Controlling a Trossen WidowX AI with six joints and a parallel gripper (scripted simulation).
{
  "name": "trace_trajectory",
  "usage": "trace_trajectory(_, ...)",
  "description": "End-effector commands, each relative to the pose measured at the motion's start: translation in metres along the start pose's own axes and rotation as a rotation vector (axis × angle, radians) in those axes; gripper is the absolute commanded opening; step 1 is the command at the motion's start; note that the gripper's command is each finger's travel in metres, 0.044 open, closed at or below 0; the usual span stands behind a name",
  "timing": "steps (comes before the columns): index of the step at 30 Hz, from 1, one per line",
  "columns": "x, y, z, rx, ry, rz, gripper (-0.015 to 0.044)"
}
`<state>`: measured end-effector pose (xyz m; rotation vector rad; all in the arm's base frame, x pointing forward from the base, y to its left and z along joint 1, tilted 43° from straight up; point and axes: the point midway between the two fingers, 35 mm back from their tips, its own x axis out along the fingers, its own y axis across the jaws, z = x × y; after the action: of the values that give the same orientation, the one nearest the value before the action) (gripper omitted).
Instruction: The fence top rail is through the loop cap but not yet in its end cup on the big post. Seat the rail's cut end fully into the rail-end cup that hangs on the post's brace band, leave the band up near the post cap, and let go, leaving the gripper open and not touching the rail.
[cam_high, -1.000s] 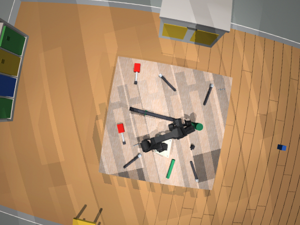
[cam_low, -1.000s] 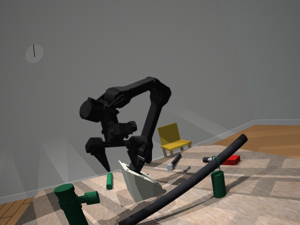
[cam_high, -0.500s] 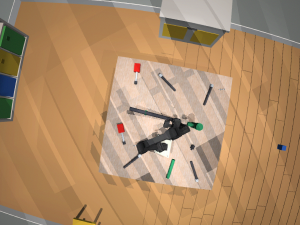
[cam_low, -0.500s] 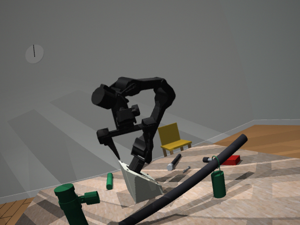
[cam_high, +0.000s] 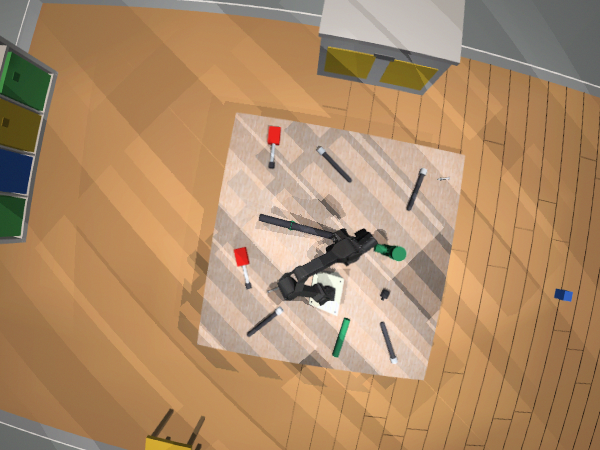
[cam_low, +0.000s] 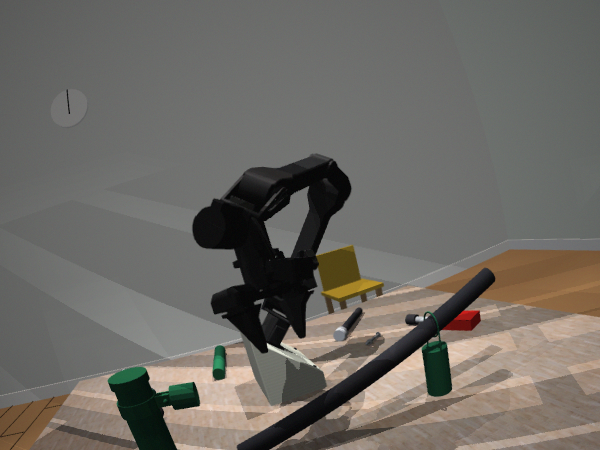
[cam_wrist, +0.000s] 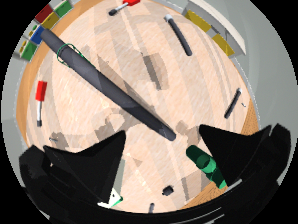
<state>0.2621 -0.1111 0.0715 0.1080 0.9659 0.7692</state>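
The dark rail (cam_high: 275, 221) (cam_low: 370, 371) (cam_wrist: 110, 92) slopes down through the green wire loop on the small green post (cam_low: 437, 370). Its lower cut end shows free in the wrist view (cam_wrist: 169, 135), with a gap to the green rail-end cup (cam_high: 381, 248) (cam_low: 184, 395) (cam_wrist: 195, 153). That cup sticks out from the band just under the cap (cam_low: 129, 377) of the big green post (cam_high: 398, 253) (cam_low: 152, 430). My gripper (cam_low: 283, 343) (cam_wrist: 163, 131) is wide open and empty. Its fingers point down, near the rail's cut-end part in the overhead view, and do not seem to touch it.
The arm stands on a pale wedge base (cam_high: 334, 300) (cam_low: 295, 382). A green tube (cam_high: 341, 337) (cam_low: 219, 362), a small black part (cam_high: 384, 294) (cam_wrist: 168, 190), several dark rods and two red-ended tools (cam_high: 274, 135) (cam_high: 241, 256) lie on the table around it.
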Motion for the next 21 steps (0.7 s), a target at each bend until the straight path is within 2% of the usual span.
trace_trajectory(1,0.049,0.007,-0.001,-0.736,0.127,0.212,0.0440)
trace_trajectory(3,0.054,0.009,-0.002,-0.806,0.133,0.238,0.0440)
trace_trajectory(18,0.054,0.009,-0.002,-0.806,0.133,0.238,0.0440)
trace_trajectory(21,0.068,0.010,-0.005,-0.806,0.133,0.238,0.0440)
